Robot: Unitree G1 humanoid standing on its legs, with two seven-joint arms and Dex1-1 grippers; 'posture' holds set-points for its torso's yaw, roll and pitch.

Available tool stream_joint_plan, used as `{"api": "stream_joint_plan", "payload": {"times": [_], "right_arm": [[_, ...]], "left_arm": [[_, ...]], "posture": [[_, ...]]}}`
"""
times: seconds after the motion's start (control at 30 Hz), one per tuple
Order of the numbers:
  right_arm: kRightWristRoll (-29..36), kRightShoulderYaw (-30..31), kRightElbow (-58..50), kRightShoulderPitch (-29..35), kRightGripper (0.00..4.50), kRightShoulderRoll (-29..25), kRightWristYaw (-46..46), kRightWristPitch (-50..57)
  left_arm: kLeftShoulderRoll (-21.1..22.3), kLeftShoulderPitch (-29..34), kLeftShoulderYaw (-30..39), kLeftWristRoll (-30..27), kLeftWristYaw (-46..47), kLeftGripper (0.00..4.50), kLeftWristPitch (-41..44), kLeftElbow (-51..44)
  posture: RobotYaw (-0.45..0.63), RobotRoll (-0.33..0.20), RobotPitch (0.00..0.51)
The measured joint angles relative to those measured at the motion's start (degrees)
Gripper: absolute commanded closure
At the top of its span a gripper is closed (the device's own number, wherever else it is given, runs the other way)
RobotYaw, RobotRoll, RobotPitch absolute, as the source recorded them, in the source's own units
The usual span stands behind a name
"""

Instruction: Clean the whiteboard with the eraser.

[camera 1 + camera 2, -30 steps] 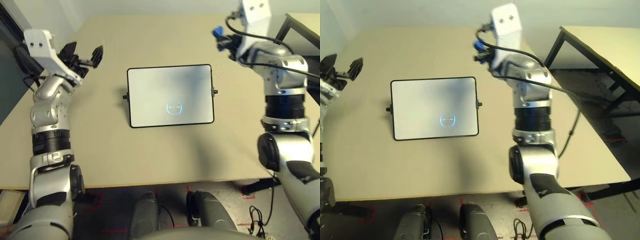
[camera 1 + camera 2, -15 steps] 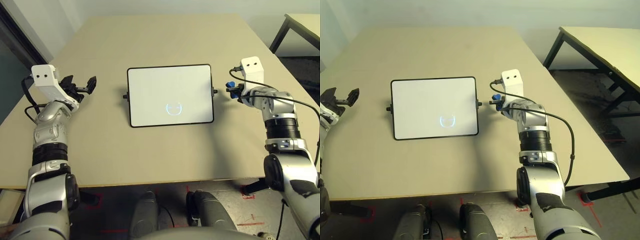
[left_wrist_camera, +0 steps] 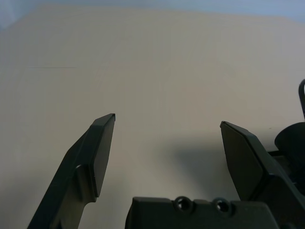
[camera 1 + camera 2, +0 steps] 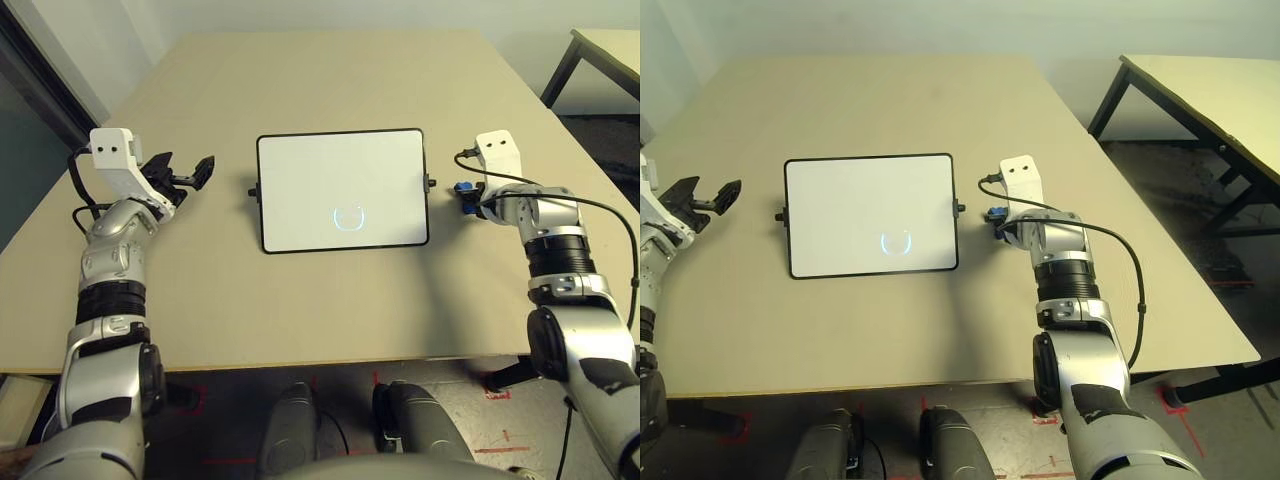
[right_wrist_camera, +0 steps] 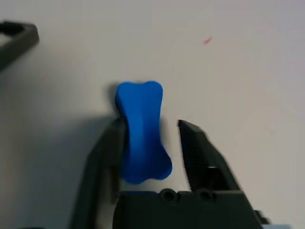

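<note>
The whiteboard [image 4: 340, 185] lies flat at the middle of the table, with a small round reflection of light near its front edge. Just past its right knob, the blue eraser [image 4: 464, 188] rests on the table between the fingers of my right gripper [image 4: 467, 196]. In the right wrist view the eraser [image 5: 141, 129] touches one finger, and a gap separates it from the other, so my right gripper [image 5: 150, 125] is open. My left gripper [image 4: 187, 171] hovers left of the board, open, with nothing between its fingers [image 3: 102, 148].
A black-legged second table [image 4: 1200, 90] stands off to the right, beyond the table's right edge. A black cable [image 4: 1120, 260] loops off my right wrist. Bare tabletop [image 4: 330, 80] stretches behind the board and in front of it.
My right arm came down from high at the back to the table beside the board's right knob, and its fingers have parted around the eraser. My left gripper lowered and moved nearer the board.
</note>
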Motion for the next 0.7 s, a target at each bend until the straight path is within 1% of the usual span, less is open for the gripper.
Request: {"api": "stream_joint_plan", "payload": {"times": [0.13, 0.17, 0.27, 0.33, 0.47, 0.6, 0.63, 0.7], "right_arm": [[1.00, -2.83, -4.27, 0.30, 0.16, -1.48, -0.23, -2.00], [1.18, -3.73, -4.61, 0.29, 0.04, -1.90, -0.31, -3.91], [1.77, -6.50, -3.55, 0.33, 0.04, -3.62, -0.22, -16.71], [2.18, -8.14, -0.30, 0.35, 0.04, -4.86, 0.59, -27.01], [3.63, -10.93, 11.25, 1.88, 0.04, -5.98, 3.51, -45.24], [3.58, -11.14, 22.03, 3.04, 0.04, -7.42, 5.75, -58.22], [3.60, -11.27, 24.45, 3.01, 0.04, -7.78, 6.00, -61.20], [3.75, -11.90, 28.85, 2.81, 0.04, -8.63, 5.97, -65.63]], "left_arm": [[-0.37, -0.32, -0.02, 0.07, 0.19, 0.00, -0.09, 0.00], [-0.45, -0.51, -0.02, 0.20, 0.49, 0.00, -0.39, 0.05], [-0.47, -1.84, 0.16, 0.93, 2.52, 0.00, -3.44, 1.38], [-0.26, -2.88, 0.53, 1.47, 4.62, 0.00, -6.43, 3.25], [0.80, -3.58, 1.32, 2.73, 8.22, 0.00, -12.59, 7.21], [2.30, -3.58, 2.52, 3.38, 10.88, 0.00, -16.70, 11.88], [2.68, -3.56, 2.78, 3.42, 11.44, 0.00, -17.32, 12.97], [2.94, -3.23, 3.52, 3.26, 12.24, 0.00, -17.81, 14.35]], "posture": [[-0.04, 0.000, 0.087], [-0.05, 0.000, 0.088], [-0.06, 0.000, 0.092], [-0.05, 0.000, 0.097], [-0.04, 0.000, 0.099], [-0.02, 0.000, 0.083], [0.00, 0.000, 0.065], [0.00, 0.000, 0.052]]}}
